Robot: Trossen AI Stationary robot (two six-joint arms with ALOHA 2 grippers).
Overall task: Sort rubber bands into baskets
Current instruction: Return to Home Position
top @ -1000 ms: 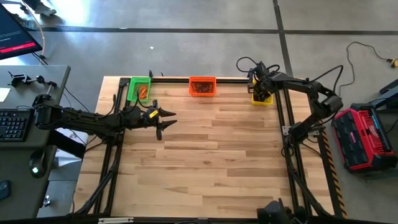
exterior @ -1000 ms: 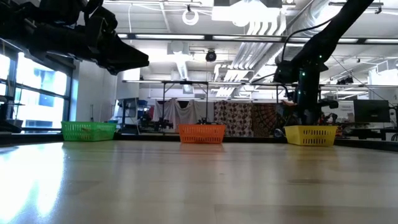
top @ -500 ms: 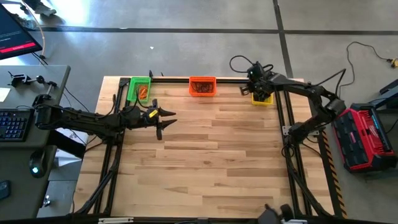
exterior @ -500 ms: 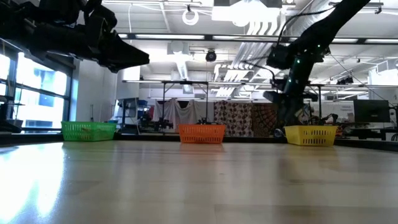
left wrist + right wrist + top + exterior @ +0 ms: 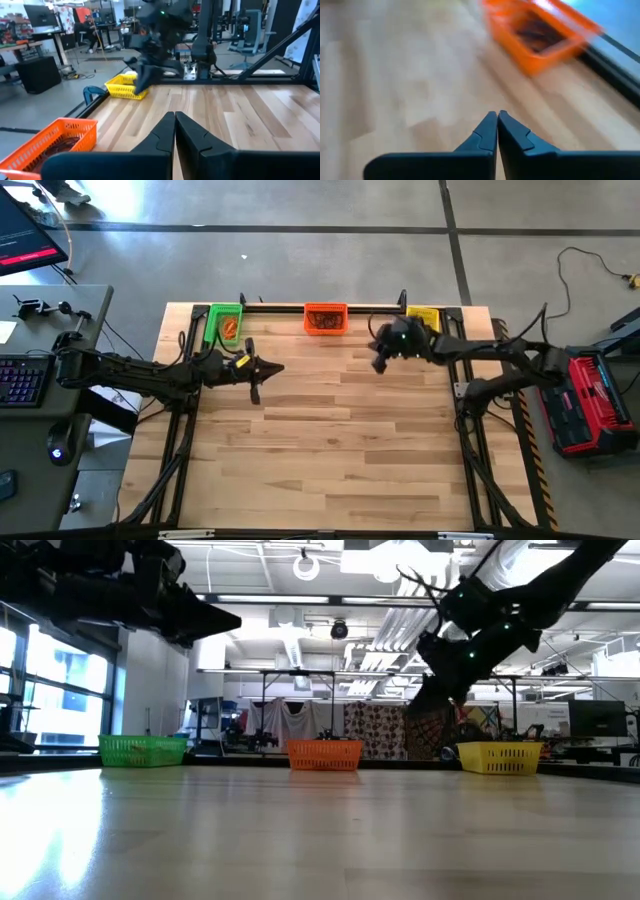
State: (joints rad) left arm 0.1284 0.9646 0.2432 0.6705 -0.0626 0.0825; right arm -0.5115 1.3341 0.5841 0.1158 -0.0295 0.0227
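Three mesh baskets stand along the table's far edge: green, orange and yellow. Rubber bands lie in the green basket and dark ones in the orange basket. My left gripper hangs above the table near the green basket, shut and empty. My right gripper is in the air between the orange and yellow baskets, a little nearer than they are. It is shut with nothing showing between its fingers.
A dark metal frame runs along the table's left, right and far sides. The wide wooden top stretches toward the near edge. Off the table, a desk with a keyboard stands at the left and a red case at the right.
My right gripper has left the yellow basket. It has risen and swung toward the table's left and a little toward the near edge, and now hangs over bare wood beside the orange basket.
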